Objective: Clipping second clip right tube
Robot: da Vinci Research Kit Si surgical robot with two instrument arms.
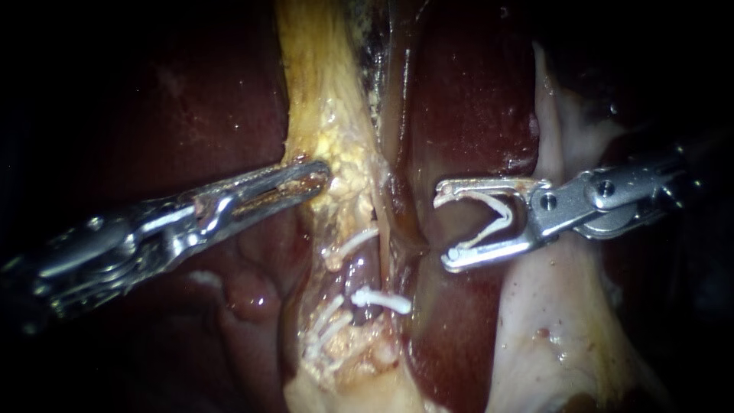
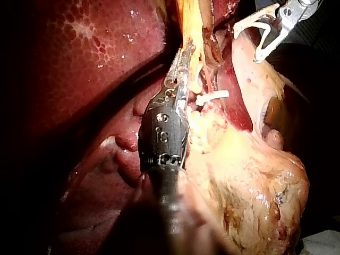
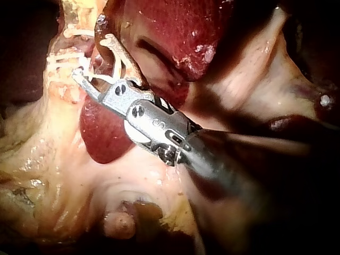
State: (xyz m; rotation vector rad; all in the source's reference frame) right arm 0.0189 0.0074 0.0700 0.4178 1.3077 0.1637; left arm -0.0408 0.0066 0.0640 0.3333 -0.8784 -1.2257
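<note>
Right instrument [image 1: 445,226], jaws spread holding an open white clip [image 1: 506,216], sits just right of the upright tube [image 1: 397,191]. Left instrument [image 1: 315,178] is clamped on yellow fat [image 1: 336,145].

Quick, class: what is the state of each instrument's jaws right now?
Left instrument: jaws shut on the yellow fatty tissue.
Right instrument: jaws spread, holding an open white clip.

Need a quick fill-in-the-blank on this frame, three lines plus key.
The white plastic clip held by the slender metal right instrument is ___.
That clip surrounds ___ tube.
The slender metal left instrument meets the ___ fatty tissue with its tip.
Missing words: open; no; yellow.
</note>
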